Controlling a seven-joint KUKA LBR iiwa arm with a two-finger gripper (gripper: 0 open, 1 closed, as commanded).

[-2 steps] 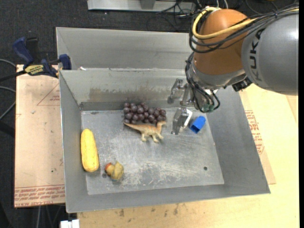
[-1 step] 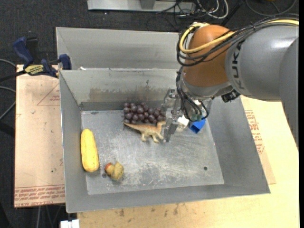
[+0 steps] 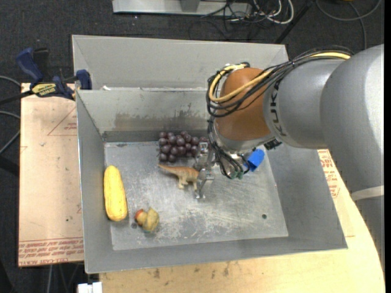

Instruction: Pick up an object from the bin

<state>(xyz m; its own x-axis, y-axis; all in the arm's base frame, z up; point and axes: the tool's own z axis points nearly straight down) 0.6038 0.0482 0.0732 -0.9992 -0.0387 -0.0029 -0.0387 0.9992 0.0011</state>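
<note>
My gripper (image 3: pixel 202 185) reaches down into the middle of the bin, its tip close to the floor. Right beside it on the left lies a small brown toy dinosaur (image 3: pixel 179 174), whose right end touches or nearly touches the gripper. A bunch of dark purple grapes (image 3: pixel 178 146) sits just behind the dinosaur, against the back wall and left of the gripper. Nothing shows held in the gripper.
A yellow corn cob (image 3: pixel 115 193) lies lengthwise by the left wall. A small yellow and red toy (image 3: pixel 146 219) rests near the front left. A small blue thing (image 3: pixel 255 159) peeks out under the arm, on the right. The arm covers the bin's back right.
</note>
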